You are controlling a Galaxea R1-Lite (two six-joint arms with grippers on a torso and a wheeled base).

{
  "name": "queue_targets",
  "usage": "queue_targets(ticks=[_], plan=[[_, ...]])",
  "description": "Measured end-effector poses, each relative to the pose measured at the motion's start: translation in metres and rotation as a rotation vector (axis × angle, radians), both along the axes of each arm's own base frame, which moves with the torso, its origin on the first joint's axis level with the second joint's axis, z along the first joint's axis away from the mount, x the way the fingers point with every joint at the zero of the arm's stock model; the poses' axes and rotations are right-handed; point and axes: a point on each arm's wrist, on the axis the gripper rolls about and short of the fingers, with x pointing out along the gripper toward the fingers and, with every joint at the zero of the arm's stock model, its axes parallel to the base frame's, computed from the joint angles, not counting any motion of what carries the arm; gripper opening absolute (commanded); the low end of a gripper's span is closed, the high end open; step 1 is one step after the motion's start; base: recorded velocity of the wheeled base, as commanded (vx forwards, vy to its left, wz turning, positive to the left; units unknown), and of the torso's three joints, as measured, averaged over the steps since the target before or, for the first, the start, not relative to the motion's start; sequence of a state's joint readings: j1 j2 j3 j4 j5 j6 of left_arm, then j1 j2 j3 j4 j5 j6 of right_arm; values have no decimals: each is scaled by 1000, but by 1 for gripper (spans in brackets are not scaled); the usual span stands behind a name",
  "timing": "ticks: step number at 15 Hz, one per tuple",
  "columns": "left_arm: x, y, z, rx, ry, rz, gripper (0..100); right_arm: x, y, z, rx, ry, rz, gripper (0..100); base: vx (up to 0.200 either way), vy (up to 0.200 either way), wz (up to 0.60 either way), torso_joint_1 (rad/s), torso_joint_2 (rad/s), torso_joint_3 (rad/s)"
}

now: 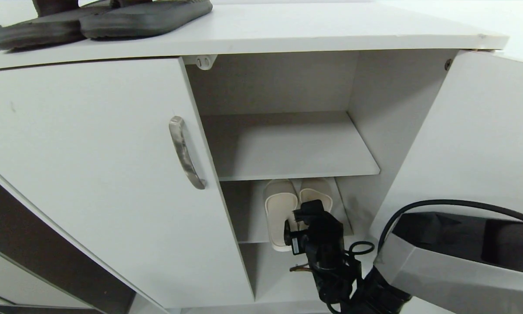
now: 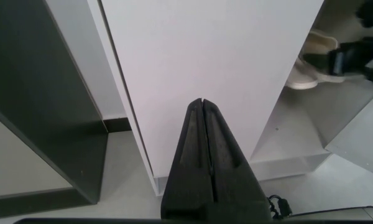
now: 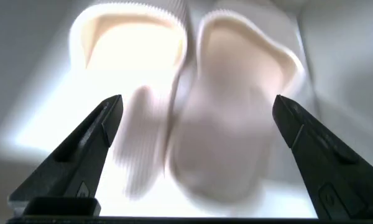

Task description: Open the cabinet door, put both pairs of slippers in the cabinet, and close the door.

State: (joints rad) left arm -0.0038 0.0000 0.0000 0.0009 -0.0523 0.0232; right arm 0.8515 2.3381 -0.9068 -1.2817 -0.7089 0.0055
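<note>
1. The cream slippers [image 1: 281,213] lie side by side on the lower shelf [image 1: 248,209] inside the cabinet [image 1: 287,30]. Their long axis runs front to back, into the cabinet.
2. The right gripper [image 3: 197,104] hangs just in front of that pair with its jaws spread wide and gripping nothing. The slippers lie straight ahead, between the lines of the two jaws.
3. The left gripper [image 2: 202,102] sits low, facing the closed left door [image 1: 83,165], with its jaws pressed together and empty.
4. The dark slippers [image 1: 100,19] rest on the cabinet top, above the closed door. They are up and to the left of the right jaws, and their long axis runs roughly across the top.
5. Fetching the dark pair looks like the next job. It lies on the left arm's side, but both arms are well below it.
6. The cream pair looks soft and moulded, with rounded rims. The dark pair is flat and rubbery with ribbed edges.
7. The cabinet is smooth white board. The right door [image 1: 475,144] stands wide open, and the closed door has a curved metal handle [image 1: 185,152].
</note>
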Motion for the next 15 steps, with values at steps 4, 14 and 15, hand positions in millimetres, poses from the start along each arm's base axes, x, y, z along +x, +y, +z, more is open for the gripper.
queue_targets(ticks=[4,14,15], plan=[[0,0,0,0,0,1,0,-27,-9,13,-2,-9,37,100,-200,0,0,1,2,2],[0,0,0,-23,0,21,0,-35,-15,24,19,-29,43,100,-60,0,0,-1,0,1],[0,0,0,-23,0,23,0,-35,-15,25,20,-30,42,100,0,0,0,7,2,71]])
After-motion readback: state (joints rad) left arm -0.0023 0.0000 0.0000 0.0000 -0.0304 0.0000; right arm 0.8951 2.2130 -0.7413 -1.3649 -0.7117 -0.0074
